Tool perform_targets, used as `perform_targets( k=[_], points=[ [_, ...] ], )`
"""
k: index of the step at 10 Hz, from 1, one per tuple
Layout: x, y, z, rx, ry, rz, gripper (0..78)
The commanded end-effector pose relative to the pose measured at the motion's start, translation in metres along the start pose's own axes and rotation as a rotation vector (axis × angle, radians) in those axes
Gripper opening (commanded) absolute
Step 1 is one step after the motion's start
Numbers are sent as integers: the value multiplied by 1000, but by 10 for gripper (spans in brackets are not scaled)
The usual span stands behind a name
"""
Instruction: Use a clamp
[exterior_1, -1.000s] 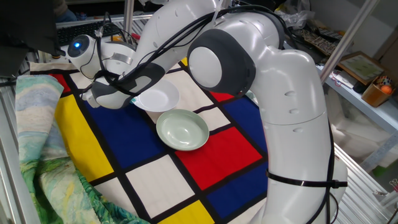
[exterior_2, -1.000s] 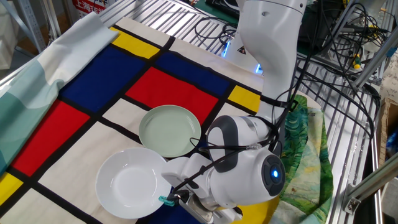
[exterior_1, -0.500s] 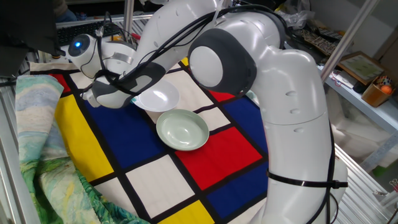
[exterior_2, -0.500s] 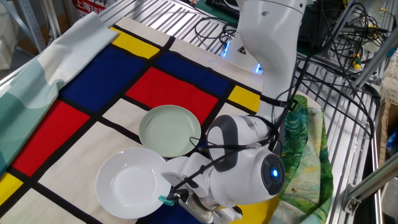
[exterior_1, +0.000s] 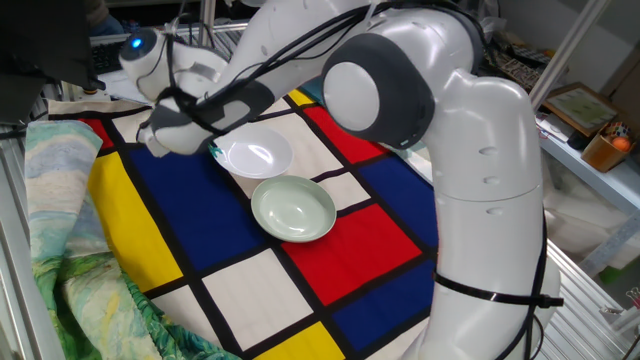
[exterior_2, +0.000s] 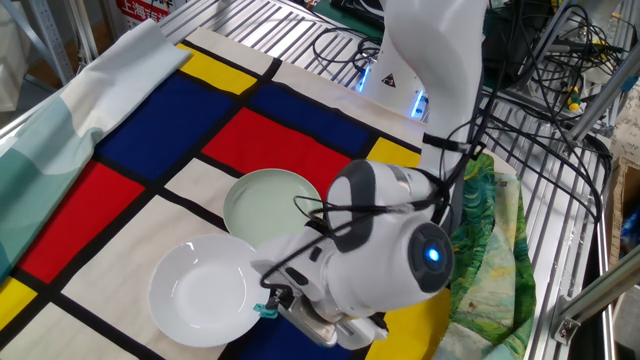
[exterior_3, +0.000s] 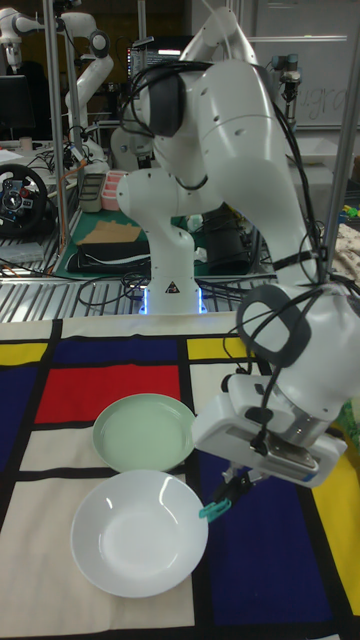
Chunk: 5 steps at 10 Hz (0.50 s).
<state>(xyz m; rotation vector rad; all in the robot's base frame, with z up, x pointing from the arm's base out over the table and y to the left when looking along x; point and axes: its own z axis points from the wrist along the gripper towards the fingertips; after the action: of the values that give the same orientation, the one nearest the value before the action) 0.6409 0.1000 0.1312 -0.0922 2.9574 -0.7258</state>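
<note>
The clamp (exterior_3: 213, 511), a small teal clip, sits at the right rim of the white bowl (exterior_3: 140, 533) and touches it. My gripper (exterior_3: 232, 490) is shut on the clamp's back end, reaching down from the right. In the other fixed view the clamp (exterior_2: 266, 309) shows below the gripper (exterior_2: 276, 302), at the edge of the white bowl (exterior_2: 198, 290). In one fixed view the clamp (exterior_1: 215, 152) peeks out under the gripper (exterior_1: 210, 147) at the left rim of the white bowl (exterior_1: 256, 155). The fingers are mostly hidden by the hand.
A pale green bowl (exterior_3: 145, 432) stands right behind the white one, their rims almost touching. Both rest on a cloth (exterior_2: 150, 130) of red, blue, yellow and white blocks. A crumpled green cloth (exterior_1: 70, 270) lies at the table's edge. Cables hang around the arm.
The arm's wrist and hand have risen and the gripper has closed on the clamp. The white bowl has shifted slightly along with the clamp. The green bowl stays put.
</note>
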Motion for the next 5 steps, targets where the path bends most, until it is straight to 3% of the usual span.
perform_targets(
  k=[1, 4, 5],
  points=[
    [-3, -7, -6, -53, 33, 13, 12],
    [1, -19, -14, -131, 91, 16, 12],
    [-1, -21, -15, -213, 112, 43, 12]
  ],
)
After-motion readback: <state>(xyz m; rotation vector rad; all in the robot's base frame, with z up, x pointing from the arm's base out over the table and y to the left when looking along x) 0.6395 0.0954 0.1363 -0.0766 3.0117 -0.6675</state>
